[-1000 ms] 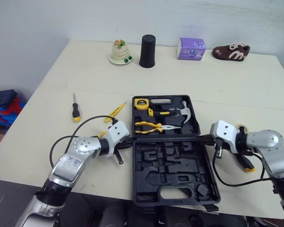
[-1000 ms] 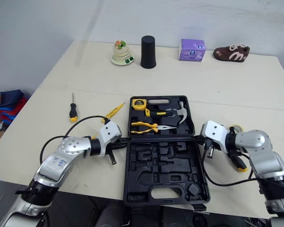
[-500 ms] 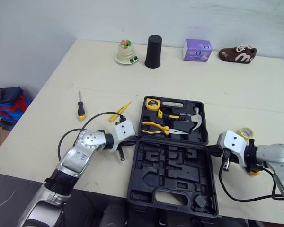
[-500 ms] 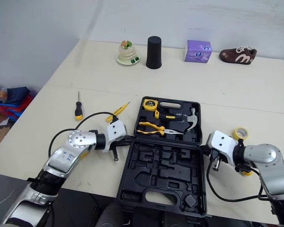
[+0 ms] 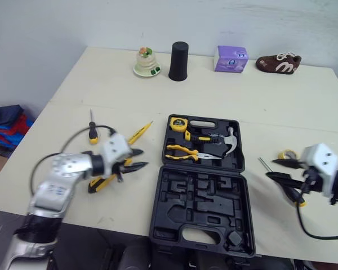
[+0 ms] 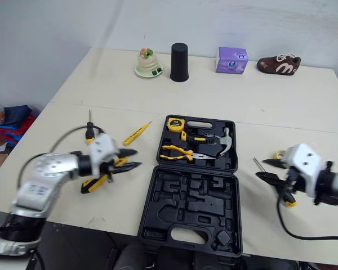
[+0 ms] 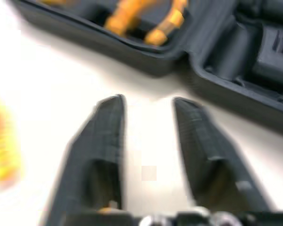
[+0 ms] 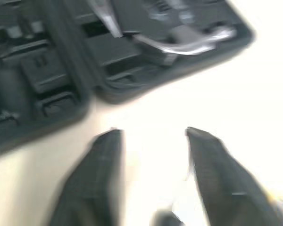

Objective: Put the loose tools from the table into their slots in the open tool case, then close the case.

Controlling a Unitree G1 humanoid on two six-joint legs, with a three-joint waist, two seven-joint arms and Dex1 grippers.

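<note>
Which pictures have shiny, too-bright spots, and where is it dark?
Left wrist view: the table glares almost white beside the dark tool case. Right wrist view: the table is washed white too, and the hammer head gleams. Left eye view: the light is soft and even; the case's empty half looks black.

1. One tool case (image 5: 198, 219).
2. Three items in its slots: one tape measure (image 5: 168, 124), one pliers (image 5: 183, 152), one hammer (image 5: 228, 143).
3. Five loose on the counter (image 5: 304, 107): one screwdriver (image 5: 90, 130), one slim yellow stick (image 5: 138, 133), one yellow roll (image 5: 285, 154), and two yellow-and-black handles, the left handle (image 5: 99, 183) and the right handle (image 5: 297, 198).
4. Four at the far edge: one black cup (image 5: 177, 61), one purple box (image 5: 231, 58), one brown shoe (image 5: 276, 63), one ornament (image 5: 145, 62).
</note>
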